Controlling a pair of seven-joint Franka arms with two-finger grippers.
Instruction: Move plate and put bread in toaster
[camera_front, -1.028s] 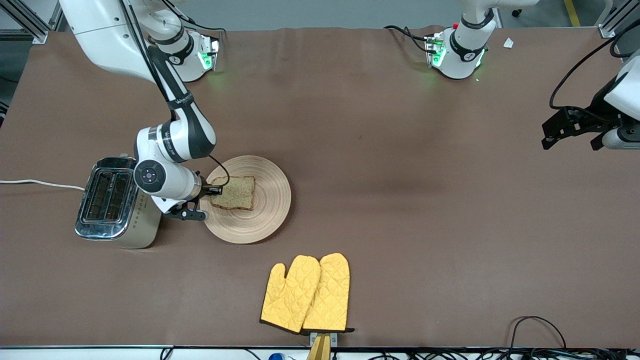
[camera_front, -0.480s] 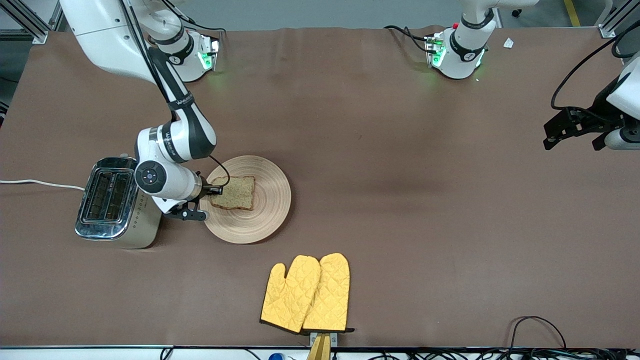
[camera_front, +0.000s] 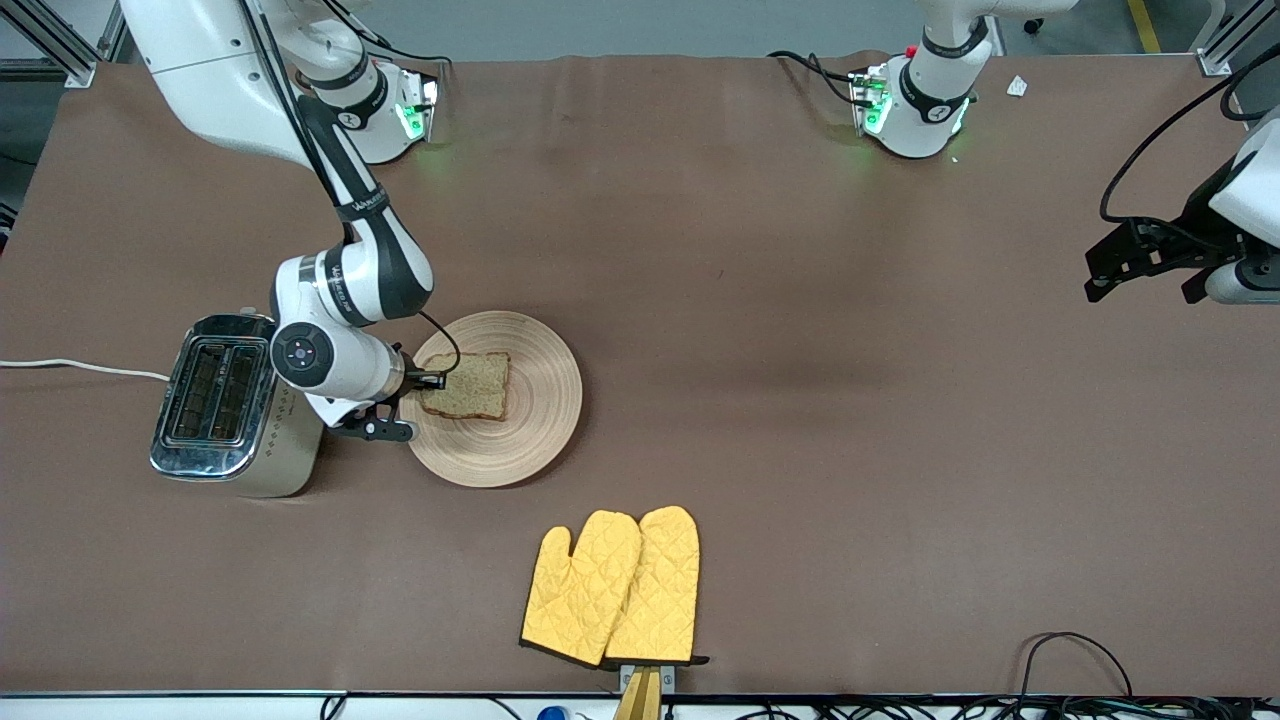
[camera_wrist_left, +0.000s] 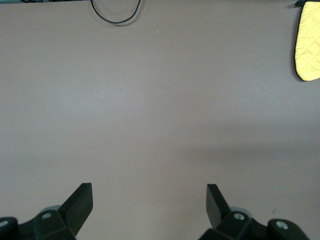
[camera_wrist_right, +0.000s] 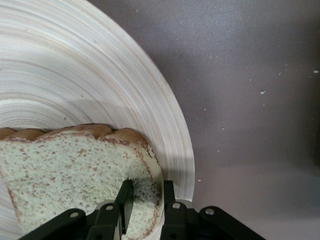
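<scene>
A wide table (camera_front: 760, 300) under a dull brown covering fills nearly the whole front view; a grey floor strip shows above its top edge, with aluminium frame rails (camera_front: 50, 40) at the corners; the near edge carries a pale strip and loose black cables (camera_front: 1075, 660) — light is even, shadows soft.

You are looking down at a brown table (camera_front: 800, 400). The bread (camera_front: 470, 385) is lying on the plate (camera_front: 525, 440), beside the toaster (camera_front: 215, 400). The right gripper (camera_front: 415, 385) is sitting at the bread's edge. The left gripper (camera_front: 1145, 255) is waiting over the table's end. Two yellow mitts (camera_front: 615, 585) are lying nearer the camera.
</scene>
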